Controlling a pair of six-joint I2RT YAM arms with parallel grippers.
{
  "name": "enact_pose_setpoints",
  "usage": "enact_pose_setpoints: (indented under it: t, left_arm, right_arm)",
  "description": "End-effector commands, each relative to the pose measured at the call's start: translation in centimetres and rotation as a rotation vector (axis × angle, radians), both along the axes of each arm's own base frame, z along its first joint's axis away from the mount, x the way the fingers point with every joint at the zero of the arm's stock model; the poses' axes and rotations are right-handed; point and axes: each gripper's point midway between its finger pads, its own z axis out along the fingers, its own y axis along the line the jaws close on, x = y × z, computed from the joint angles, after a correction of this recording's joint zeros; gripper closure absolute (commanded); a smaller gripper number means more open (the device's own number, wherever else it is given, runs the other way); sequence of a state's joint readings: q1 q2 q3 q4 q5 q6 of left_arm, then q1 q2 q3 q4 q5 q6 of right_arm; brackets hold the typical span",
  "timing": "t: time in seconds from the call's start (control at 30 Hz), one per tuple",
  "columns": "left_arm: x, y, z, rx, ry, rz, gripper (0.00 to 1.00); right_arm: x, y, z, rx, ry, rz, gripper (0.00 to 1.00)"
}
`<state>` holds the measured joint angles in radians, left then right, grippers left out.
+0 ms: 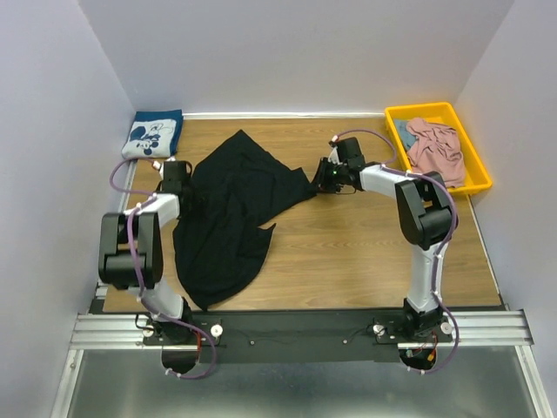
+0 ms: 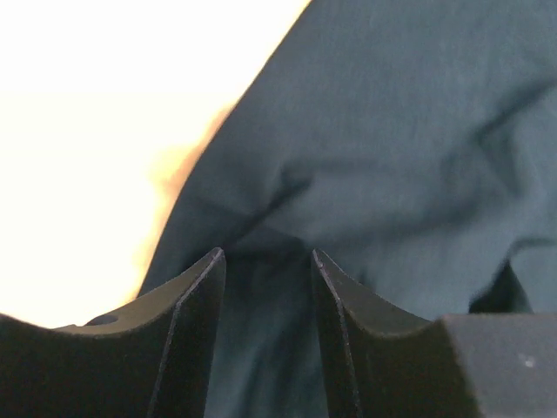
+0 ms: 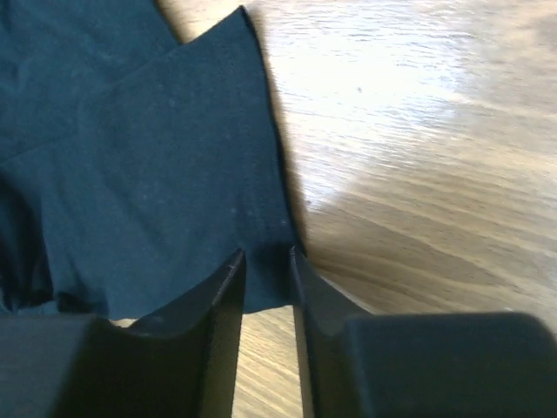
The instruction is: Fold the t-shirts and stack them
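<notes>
What I see from my remote station:
- Desk (image 1: 365,252): pale brown wood-grain top.
- Back wall (image 1: 287,52), left wall (image 1: 43,174), right wall (image 1: 522,131): plain white panels closing the desk on three sides.
- Aluminium rail (image 1: 296,329): runs along the near edge.
- Grey surface (image 1: 287,387): below the rail.
- Yellow bin (image 1: 481,177): far right corner.
- Light: even on the walls, with strong glare on the wood in my right wrist view.

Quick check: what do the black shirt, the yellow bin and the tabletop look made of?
Black shirt: soft matte cloth, creased and draped in folds.
Yellow bin: probably moulded plastic, smooth uniform rim.
Tabletop: wood or wood-look laminate, visible grain with slight sheen; which, unclear.
</notes>
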<state>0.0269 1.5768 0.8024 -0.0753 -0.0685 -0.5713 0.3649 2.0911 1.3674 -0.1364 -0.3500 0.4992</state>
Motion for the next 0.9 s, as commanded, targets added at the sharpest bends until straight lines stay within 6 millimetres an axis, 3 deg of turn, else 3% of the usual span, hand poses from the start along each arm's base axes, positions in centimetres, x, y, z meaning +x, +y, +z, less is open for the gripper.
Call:
enact_pose_setpoints:
  t: [0.0, 0.07, 0.1, 0.17, 0.2, 0.23, 0.27, 0.33, 0.37, 0.43, 0.47, 0.5, 0.57, 0.6, 0.67, 0.7, 0.77, 0.87]
  left_arm:
    - [2.8, 1.0, -1.2, 0.077, 0.047, -0.063, 0.48]
    - [4.5, 0.7, -1.9, 0.077, 0.067, -0.097, 0.49]
    - [5.2, 0.3, -2.0, 0.073, 0.064, -0.116, 0.49]
    - [7.8, -0.8, -0.7, 0.060, 0.016, -0.161, 0.49]
    - [8.4, -1.2, -1.2, 0.068, 0.022, -0.176, 0.49]
    - [9.2, -2.4, -0.9, 0.082, 0.010, -0.207, 0.49]
    - [11.0, -3.6, 0.0, 0.125, -0.019, -0.251, 0.49]
    - [12.7, -5.3, 0.7, 0.173, -0.038, -0.300, 0.49]
    - [14.7, -7.3, 1.5, 0.190, -0.068, -0.338, 0.48]
    - [16.2, -8.9, 1.9, 0.223, -0.082, -0.387, 0.47]
    - [17.9, -9.8, 3.6, 0.227, -0.130, -0.391, 0.46]
    - [18.2, -11.0, 3.0, 0.231, -0.125, -0.414, 0.45]
    - [19.1, -12.1, 4.8, 0.257, -0.168, -0.422, 0.41]
    - [18.9, -13.1, 6.3, 0.274, -0.194, -0.437, 0.39]
    - [17.7, -12.9, 7.5, 0.347, -0.195, -0.430, 0.35]
    - [16.8, -13.2, 10.3, 0.363, -0.238, -0.423, 0.34]
    - [14.7, -14.0, 11.7, 0.391, -0.253, -0.429, 0.30]
    - [9.6, -15.0, 13.1, 0.444, -0.257, -0.501, 0.23]
  right_arm:
    - [-3.9, -3.8, -5.6, -0.108, 0.166, -0.083, 0.71]
    - [-5.4, -6.3, -6.6, -0.143, 0.204, -0.142, 0.74]
    - [-5.7, -7.2, -6.0, -0.146, 0.201, -0.165, 0.75]
    - [-6.4, -9.4, -5.9, -0.158, 0.214, -0.224, 0.75]
    - [-8.0, -10.9, -6.9, -0.192, 0.248, -0.261, 0.75]
    - [-8.1, -11.6, -5.8, -0.190, 0.226, -0.285, 0.75]
    - [-8.7, -13.0, -5.9, -0.202, 0.244, -0.324, 0.75]
    - [-10.3, -14.8, -5.4, -0.227, 0.255, -0.373, 0.75]
    - [-10.8, -15.2, -5.4, -0.240, 0.259, -0.378, 0.75]
    - [-11.8, -15.8, -5.0, -0.268, 0.254, -0.373, 0.74]
    - [-12.3, -15.9, -4.7, -0.272, 0.255, -0.362, 0.74]
    - [-12.1, -15.8, -3.5, -0.266, 0.218, -0.349, 0.73]
    - [-12.2, -15.7, -2.1, -0.260, 0.189, -0.327, 0.71]
    - [-11.9, -15.4, -0.6, -0.245, 0.144, -0.299, 0.68]
    - [-11.3, -14.9, 1.3, -0.228, 0.098, -0.262, 0.62]
    - [-11.1, -14.6, 2.4, -0.219, 0.067, -0.229, 0.55]
    - [-11.0, -14.0, 3.3, -0.214, 0.053, -0.194, 0.48]
    - [-10.7, -11.8, 4.7, -0.192, 0.020, -0.109, 0.41]
